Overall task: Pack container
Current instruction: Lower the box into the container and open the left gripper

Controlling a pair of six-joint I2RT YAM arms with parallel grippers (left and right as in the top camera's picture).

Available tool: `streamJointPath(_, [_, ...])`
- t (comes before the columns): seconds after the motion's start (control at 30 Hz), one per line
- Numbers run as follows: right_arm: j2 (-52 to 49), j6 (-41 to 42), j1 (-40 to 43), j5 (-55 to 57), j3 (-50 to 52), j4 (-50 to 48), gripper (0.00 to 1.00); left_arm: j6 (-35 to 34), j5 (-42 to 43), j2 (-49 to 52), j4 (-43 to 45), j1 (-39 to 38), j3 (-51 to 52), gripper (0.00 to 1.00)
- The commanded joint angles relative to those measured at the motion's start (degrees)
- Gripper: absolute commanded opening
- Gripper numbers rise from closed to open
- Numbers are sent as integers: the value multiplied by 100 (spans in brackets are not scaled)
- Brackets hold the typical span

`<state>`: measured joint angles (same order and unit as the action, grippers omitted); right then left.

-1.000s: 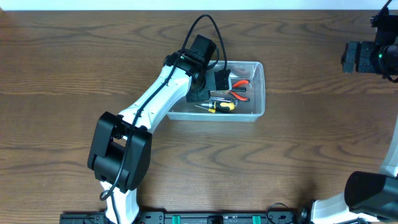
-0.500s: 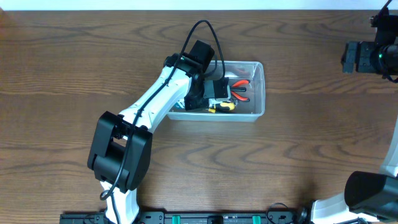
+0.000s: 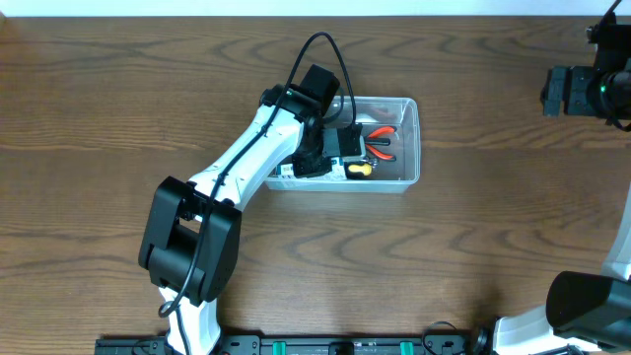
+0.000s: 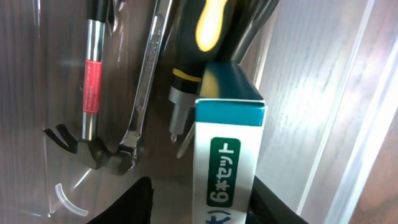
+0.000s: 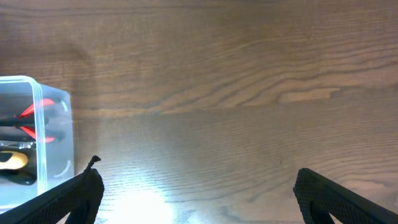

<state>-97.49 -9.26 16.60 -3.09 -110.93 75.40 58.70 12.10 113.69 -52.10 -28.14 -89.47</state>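
Observation:
The clear plastic container (image 3: 414, 138) stands at mid-table. My left gripper (image 3: 320, 163) reaches down into its left half. In the left wrist view a blue-and-white box (image 4: 227, 143) lies between the fingers of the left gripper (image 4: 202, 208). The left finger (image 4: 134, 202) stands apart from the box with a gap, and the right finger (image 4: 273, 205) is close beside it. A hammer (image 4: 92, 81), a wrench (image 4: 149, 68) and a yellow-black screwdriver (image 4: 199, 37) lie on the container floor. My right gripper (image 5: 199, 193) hangs open over bare table, far right of the container (image 5: 43, 124).
Red-handled pliers (image 3: 383, 143) lie in the container's right half. The right arm (image 3: 592, 89) sits at the table's far right edge. Brown wood table (image 3: 473, 247) surrounds the container on all sides.
The left gripper has moved toward the container's near side with the box. Its jaws have spread, so one finger now stands off the box. The right arm has not moved.

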Motion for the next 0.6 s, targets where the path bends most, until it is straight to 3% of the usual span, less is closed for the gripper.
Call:
streamJointPath(0.0, [-2, -2, 20, -15, 13, 7, 99, 13, 94, 33, 17, 11, 37, 39])
streamJointPath(0.17, [-2, 0, 20, -15, 13, 9, 99, 13, -195, 33, 260, 9, 37, 39])
streamJointPath(0.3, [-2, 0, 20, -15, 13, 9, 99, -33, -1097, 33, 739, 9, 37, 40])
streamJointPath(0.43, [-2, 0, 20, -15, 13, 22, 99, -374, -1895, 31, 1154, 9, 37, 40])
streamJointPath(0.57, [-2, -2, 20, -13, 13, 22, 99, -761, -1989, 20, 1178, 9, 37, 39])
